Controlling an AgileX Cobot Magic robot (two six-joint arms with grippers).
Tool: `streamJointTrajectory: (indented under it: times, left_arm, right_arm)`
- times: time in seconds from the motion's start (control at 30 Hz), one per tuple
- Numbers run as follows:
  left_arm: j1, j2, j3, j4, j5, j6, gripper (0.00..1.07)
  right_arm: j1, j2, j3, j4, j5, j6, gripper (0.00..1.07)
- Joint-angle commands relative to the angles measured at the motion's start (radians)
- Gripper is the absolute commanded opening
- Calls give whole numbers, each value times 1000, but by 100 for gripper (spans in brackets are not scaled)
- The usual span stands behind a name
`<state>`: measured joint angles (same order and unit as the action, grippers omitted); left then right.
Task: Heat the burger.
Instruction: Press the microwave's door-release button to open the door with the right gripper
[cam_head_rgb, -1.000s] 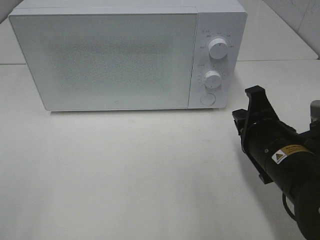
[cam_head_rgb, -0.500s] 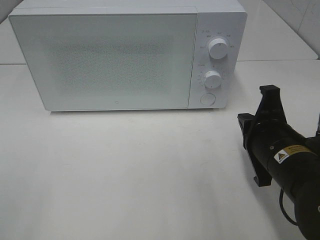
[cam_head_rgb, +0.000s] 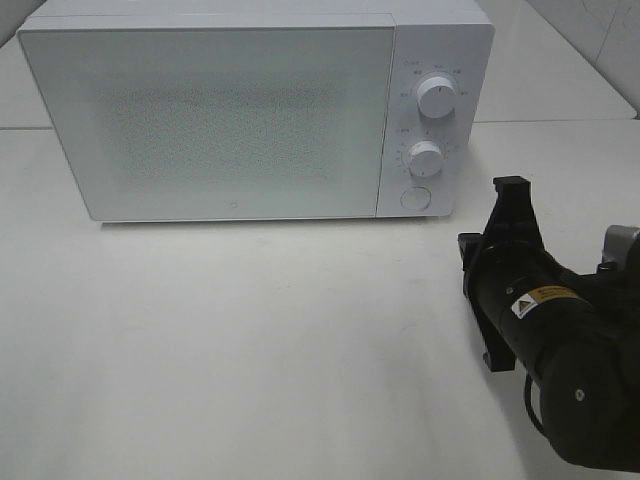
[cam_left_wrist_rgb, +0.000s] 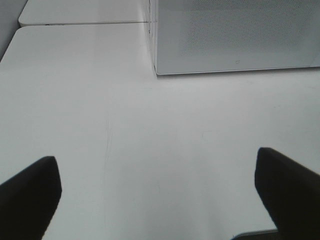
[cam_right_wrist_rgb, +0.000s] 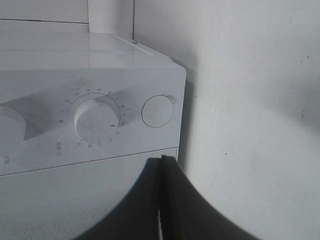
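Your right pincer, black and two-fingered, is closed with nothing between its fingers. In its wrist view the two dark fingers press flat together along a thin seam. From the high camera you see it over the right side of the white tabletop. It sits in front of and to the right of the white box-shaped microwave oven, apart from it. Its thick black arm runs off toward the lower right corner of that view. The closed tip aims toward the oven's control panel. In the wrist view it lines up near the flat round white push button and the lower white round dial, touching neither. The upper white round dial sits above the lower one on the same panel.

Your left pincer stands wide open and holds nothing. Its two dark fingers show at either edge of its wrist view, with bare tabletop between them and the oven's front corner well ahead.

The oven's wide frosted door is shut, flush with the front. You cannot tell where the burger is: no view shows it, and the dotted door panel hides the inside.
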<state>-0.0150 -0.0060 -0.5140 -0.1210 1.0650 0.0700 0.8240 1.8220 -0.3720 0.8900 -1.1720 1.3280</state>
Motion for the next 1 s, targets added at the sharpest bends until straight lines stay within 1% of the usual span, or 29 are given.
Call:
streamJointTrajectory:
  times: [0.03, 0.27, 0.43, 0.5, 0.63, 0.87, 1.0]
  left_arm:
    - [0, -4, 0, -2, 1, -4, 98]
    - [0, -4, 0, -2, 1, -4, 98]
    - [0, -4, 0, -2, 1, -4, 98]
    - [0, -4, 0, -2, 1, -4, 98]
    - [0, -4, 0, -2, 1, -4, 98]
    - [0, -4, 0, -2, 1, -5, 98]
    - [0, -4, 0, -2, 1, -5, 98]
  right_arm:
    - [-3, 21, -38, -11, 19, 2, 0]
    - [-75, 75, -120, -71, 73, -5, 0]
    - [-94, 90, -147, -75, 80, -17, 0]
    - [-126, 117, -186, -98, 102, -20, 0]
    - [-143, 139, -213, -114, 116, -20, 0]
    - [-186, 189, -306, -123, 174, -31, 0]
    - [-199, 201, -331, -123, 180, -50, 0]
